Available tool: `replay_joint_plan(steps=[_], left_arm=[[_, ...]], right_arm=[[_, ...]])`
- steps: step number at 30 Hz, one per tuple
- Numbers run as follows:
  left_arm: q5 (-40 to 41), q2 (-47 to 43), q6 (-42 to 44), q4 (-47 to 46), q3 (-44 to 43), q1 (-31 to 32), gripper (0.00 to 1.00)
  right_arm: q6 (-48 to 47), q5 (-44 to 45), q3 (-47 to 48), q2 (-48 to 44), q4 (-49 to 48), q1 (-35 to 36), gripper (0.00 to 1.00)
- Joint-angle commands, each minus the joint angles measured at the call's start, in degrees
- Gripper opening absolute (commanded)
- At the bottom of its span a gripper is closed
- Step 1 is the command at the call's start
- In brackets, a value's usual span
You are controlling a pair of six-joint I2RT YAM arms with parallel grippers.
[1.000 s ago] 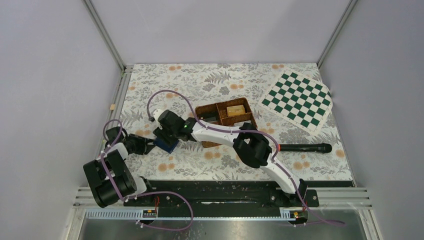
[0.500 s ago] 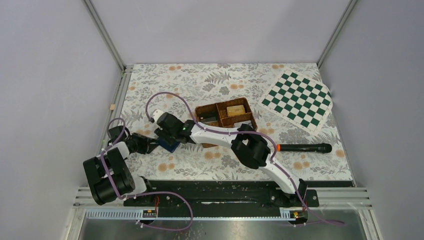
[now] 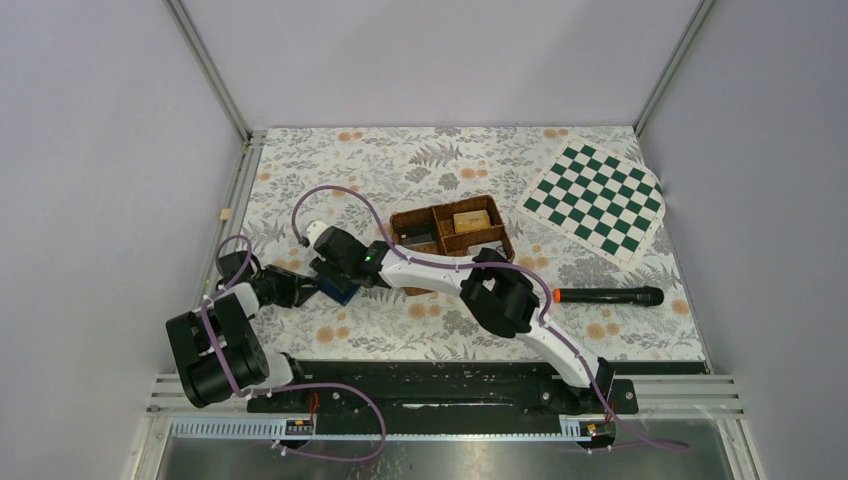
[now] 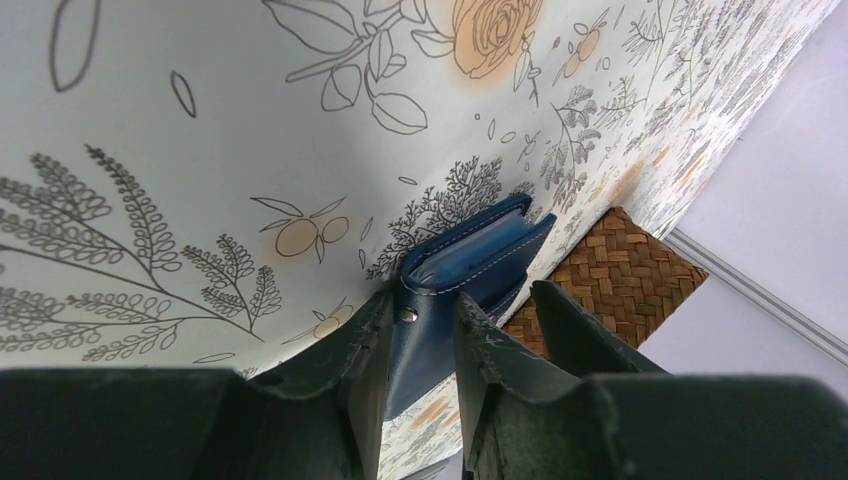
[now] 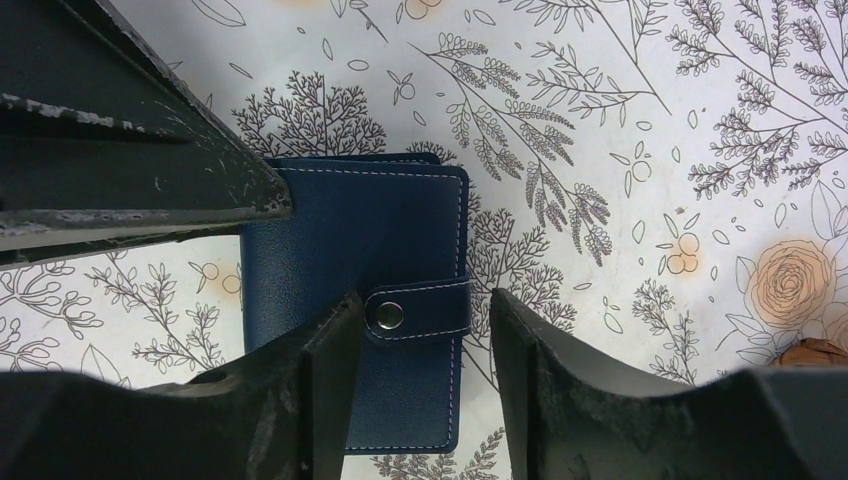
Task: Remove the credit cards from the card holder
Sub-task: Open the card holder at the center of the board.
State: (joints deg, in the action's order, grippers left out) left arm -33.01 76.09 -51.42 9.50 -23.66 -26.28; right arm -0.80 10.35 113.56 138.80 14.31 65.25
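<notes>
The card holder (image 3: 339, 291) is a dark navy bifold lying shut on the floral mat, left of centre. Its tab is snapped down (image 5: 385, 314). No cards show; only a light blue inner edge (image 4: 470, 252) is visible. My left gripper (image 3: 303, 288) reaches in from the left and its fingers press the card holder's near end from both sides (image 4: 420, 312). My right gripper (image 3: 325, 268) hovers over the card holder, open, its fingers straddling the tab (image 5: 422, 298). One right finger touches the snap end; the other stands off the edge. A left finger (image 5: 130, 150) overlaps the holder's far corner.
A brown wicker tray (image 3: 506, 238) stands just right of the card holder and holds a tan block (image 3: 468, 220). It also shows in the left wrist view (image 4: 620, 280). A green chessboard mat (image 3: 595, 200) lies back right. A black stick with an orange ring (image 3: 610, 296) lies right of the arms.
Both grippers have closed in on the card holder: the left one slid slightly right, and the right one shifted a little left over it, covering more of it.
</notes>
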Motion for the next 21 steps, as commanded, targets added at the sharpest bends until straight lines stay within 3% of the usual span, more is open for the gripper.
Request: replay_joint_plan(steps=[1, 11, 21], left_arm=[[0.34, 1.79, 1.45, 0.73, -0.42, 0.87, 0.29], [-1.31, 3.25, 1.15, -0.28, -0.7, 3.33, 0.29], [-1.59, 2.41, 1.12, 0.09, -0.25, 4.49, 0.29]], right_arm=[[0.45, -1.3, 1.26, 1.23, 1.48, 0.54, 0.56], [3.02, -3.3, -9.56, -4.87, -2.45, 0.5, 0.56], [3.95, -3.24, -12.97, -8.54, -2.29, 0.5, 0.58]])
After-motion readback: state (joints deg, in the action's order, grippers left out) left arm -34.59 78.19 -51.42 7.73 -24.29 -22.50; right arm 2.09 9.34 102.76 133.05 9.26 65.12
